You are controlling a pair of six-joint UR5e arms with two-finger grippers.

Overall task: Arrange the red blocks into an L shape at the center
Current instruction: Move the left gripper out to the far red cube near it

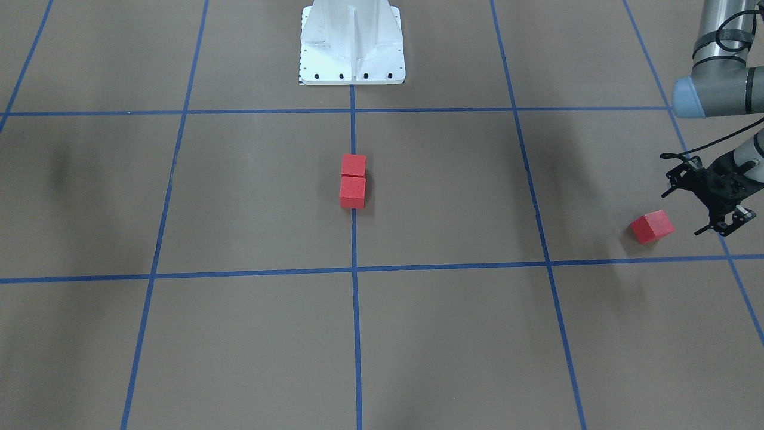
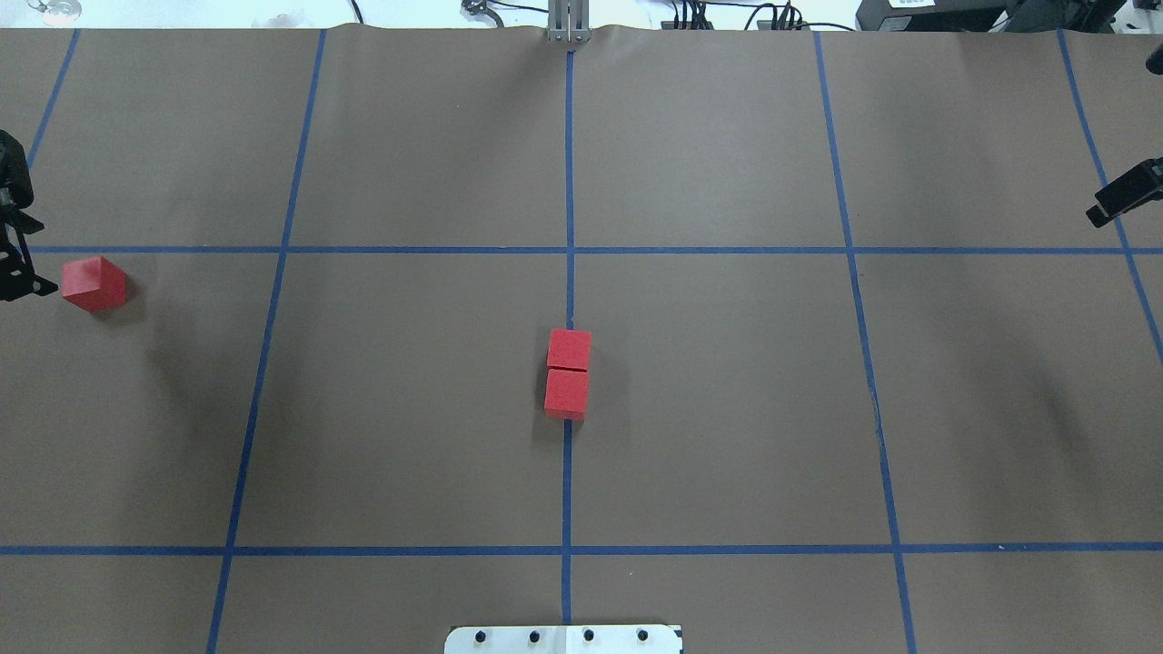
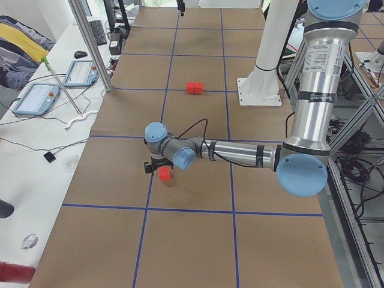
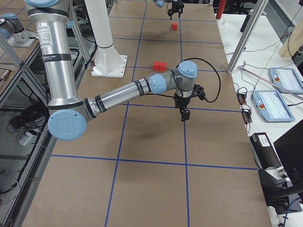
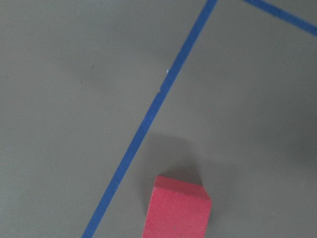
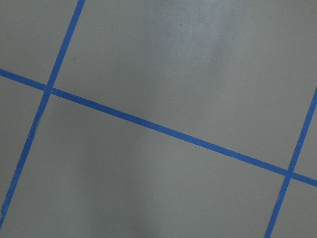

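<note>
Two red blocks (image 1: 353,165) (image 1: 353,192) sit touching in a straight line on the middle blue tape line at the center (image 2: 709,400); overhead they show as one block (image 2: 569,349) and its twin (image 2: 566,393). A third red block (image 1: 652,226) (image 2: 94,283) lies far out on my left side, turned at an angle. My left gripper (image 1: 680,214) (image 2: 36,256) hovers just beside it, open and empty, and the left wrist view has that block (image 5: 178,208) at its bottom edge. My right gripper (image 4: 184,113) hangs over bare table on the far right; it is open.
The white robot base (image 1: 352,54) (image 2: 563,639) stands at the table's near edge on the centre line. Teach pendants (image 3: 36,99) (image 4: 274,104) and cables lie on a bench along the table's far edge. Aluminium posts (image 3: 90,54) rise beside the table.
</note>
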